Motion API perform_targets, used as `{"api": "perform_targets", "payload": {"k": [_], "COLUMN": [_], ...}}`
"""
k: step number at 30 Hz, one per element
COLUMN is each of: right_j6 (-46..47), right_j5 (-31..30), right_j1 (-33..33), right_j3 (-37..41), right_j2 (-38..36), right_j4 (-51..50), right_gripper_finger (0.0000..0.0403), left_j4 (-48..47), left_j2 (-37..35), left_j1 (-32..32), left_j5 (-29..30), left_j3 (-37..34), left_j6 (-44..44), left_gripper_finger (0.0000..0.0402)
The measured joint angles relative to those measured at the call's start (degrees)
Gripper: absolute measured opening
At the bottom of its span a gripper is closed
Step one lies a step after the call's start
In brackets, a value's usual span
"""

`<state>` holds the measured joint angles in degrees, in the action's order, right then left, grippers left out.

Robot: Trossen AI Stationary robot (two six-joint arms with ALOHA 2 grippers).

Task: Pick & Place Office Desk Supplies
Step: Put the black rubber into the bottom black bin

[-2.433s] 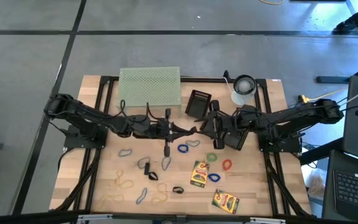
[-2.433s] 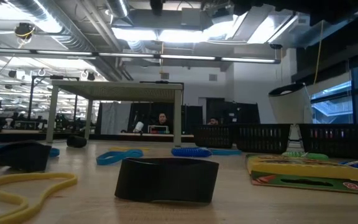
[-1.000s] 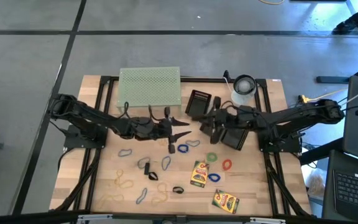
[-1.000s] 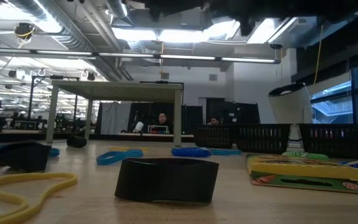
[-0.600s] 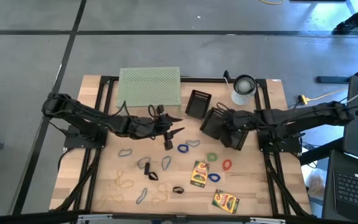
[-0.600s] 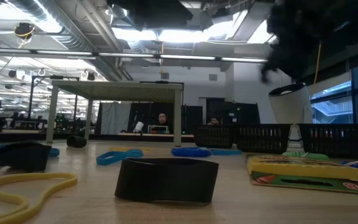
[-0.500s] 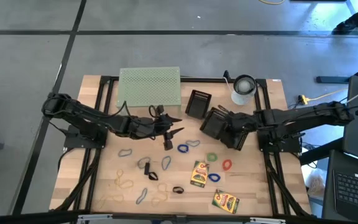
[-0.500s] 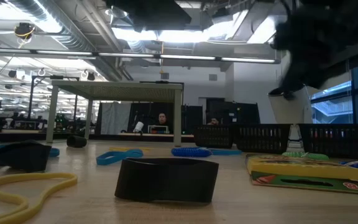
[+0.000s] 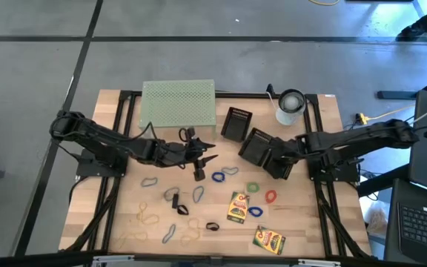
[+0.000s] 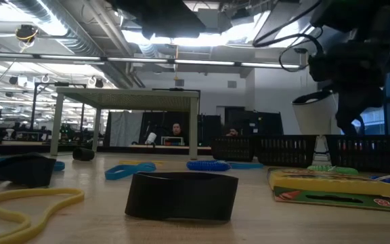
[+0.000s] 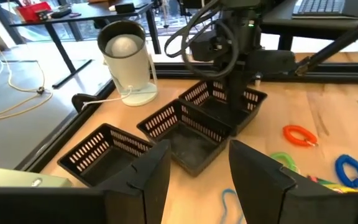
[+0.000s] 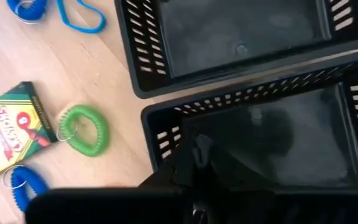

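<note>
Hovering with shut, empty fingers over the black slotted basket [image 9: 267, 154], the right gripper [image 9: 279, 153] looks between picks, while the left gripper [image 9: 207, 150], fingers apart and empty, must next descend onto the blue rubber band [image 9: 219, 176] nearby.

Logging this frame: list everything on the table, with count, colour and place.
Perforated flat rack: one, pale green, far edge of the wooden table.
Cup-like cylinder: one, white, far right corner.
Slotted plastic baskets: three, black, right of centre.
Crayon boxes: two, yellow-green, near right.
Loose bands and coils: many; blue, green, red, tan; scattered across the near half.
Small clips: a few, black, among the bands.
Left end effector: open, empty, above table centre.
Right end effector: shut, at a basket's wall.
</note>
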<state>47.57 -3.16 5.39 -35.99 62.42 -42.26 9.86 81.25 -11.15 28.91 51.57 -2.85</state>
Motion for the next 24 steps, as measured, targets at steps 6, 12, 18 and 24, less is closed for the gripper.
{"api": "perform_targets", "payload": {"k": [6,12,18,24], "right_j6": [0.0,-0.2,-0.2,-0.3], "right_j5": [-0.1,-0.3,-0.5,0.5], "right_j1": [0.0,0.0,0.0,-0.1], "right_j3": [0.0,0.0,0.0,0.0], "right_j2": [0.8,0.8,0.8,0.7], "right_j4": [-1.2,-1.9,-2.0,-2.0], "right_gripper_finger": [0.0018,0.0070,0.0158,0.0216], "left_j4": [-3.4,-7.6,-13.5,-20.0], "left_j2": [0.0,0.0,0.0,0.0], "left_j1": [-1.3,-1.7,-1.5,-1.5], "left_j5": [0.0,-0.1,0.0,0.0], "left_j3": [0.0,0.0,0.0,0.0], "left_j6": [0.5,-1.5,-4.5,-8.5], "left_gripper_finger": [0.0159,0.0163,0.0164,0.0165]}}
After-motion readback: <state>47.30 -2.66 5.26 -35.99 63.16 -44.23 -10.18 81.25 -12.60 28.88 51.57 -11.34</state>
